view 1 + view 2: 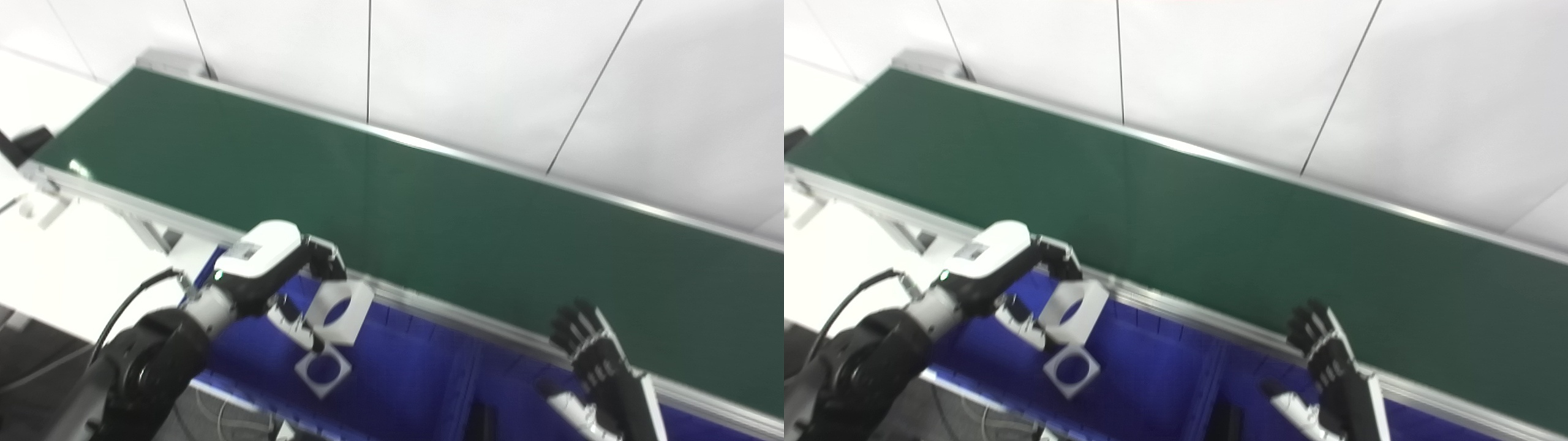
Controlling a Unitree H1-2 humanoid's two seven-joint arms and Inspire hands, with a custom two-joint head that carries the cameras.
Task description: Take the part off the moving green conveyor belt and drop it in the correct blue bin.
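The green conveyor belt (429, 208) runs from upper left to lower right, and no part shows on it. My left hand (288, 275) is shut on a white square part with a round hole (361, 306). It holds the part tilted above the left blue bin (398, 380), just in front of the belt's front rail. A second white square part with a hole (322, 392) lies flat in that bin below the hand. My right hand (588, 355) is open with fingers spread, holding nothing, over the right blue bin (508, 392) beside the rail.
A silver rail (465, 321) edges the belt's near side, and white wall panels stand behind it. A divider (459, 380) separates the two bins. A dark object (481, 422) sits at the bottom edge between them. A white table (55, 263) is at left.
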